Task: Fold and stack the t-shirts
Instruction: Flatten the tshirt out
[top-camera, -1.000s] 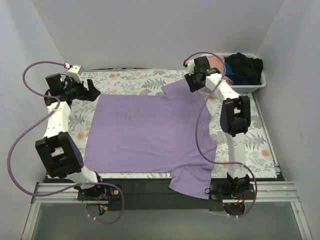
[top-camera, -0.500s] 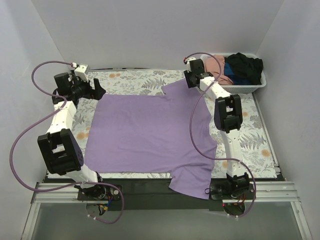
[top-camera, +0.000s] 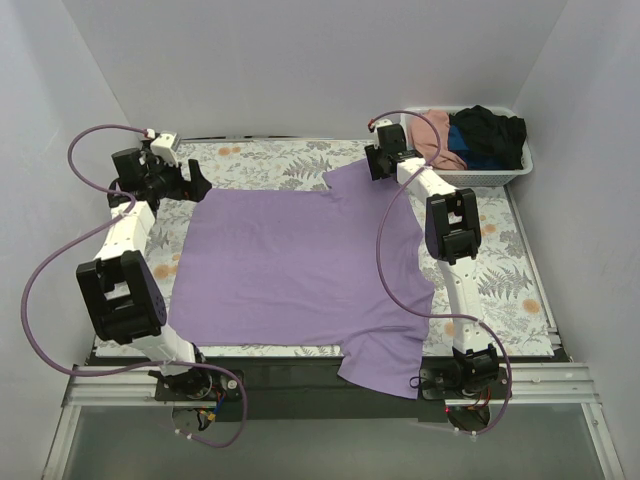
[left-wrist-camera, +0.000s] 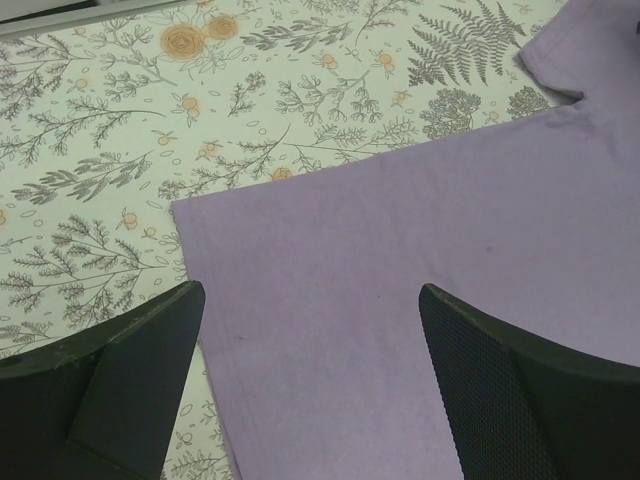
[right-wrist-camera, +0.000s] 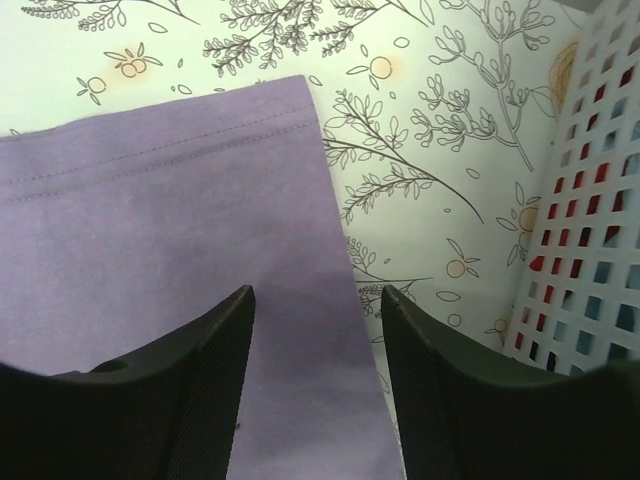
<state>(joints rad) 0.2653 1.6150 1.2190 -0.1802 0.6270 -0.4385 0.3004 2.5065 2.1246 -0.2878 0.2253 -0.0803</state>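
A large lavender t-shirt (top-camera: 290, 260) lies spread flat on the floral table. One sleeve reaches the far right and the other hangs over the near edge (top-camera: 385, 365). My left gripper (top-camera: 196, 182) is open and empty above the shirt's far-left corner (left-wrist-camera: 200, 215), with the purple cloth (left-wrist-camera: 400, 250) between its fingers (left-wrist-camera: 120, 385). My right gripper (top-camera: 377, 165) is open and empty over the far sleeve's edge (right-wrist-camera: 200, 170). Pink (top-camera: 432, 130), black (top-camera: 490, 128) and blue (top-camera: 482, 158) shirts lie heaped in the basket.
A white slatted basket (top-camera: 497, 178) stands at the far right corner, and its wall (right-wrist-camera: 590, 200) shows just right of my right fingers. Floral cloth (top-camera: 250, 155) covers the table. Grey walls close in the left, back and right.
My left gripper has moved a little right, toward the shirt's far-left corner. My right gripper has shifted slightly left and back over the far sleeve as its arm swung. The shirt has not moved.
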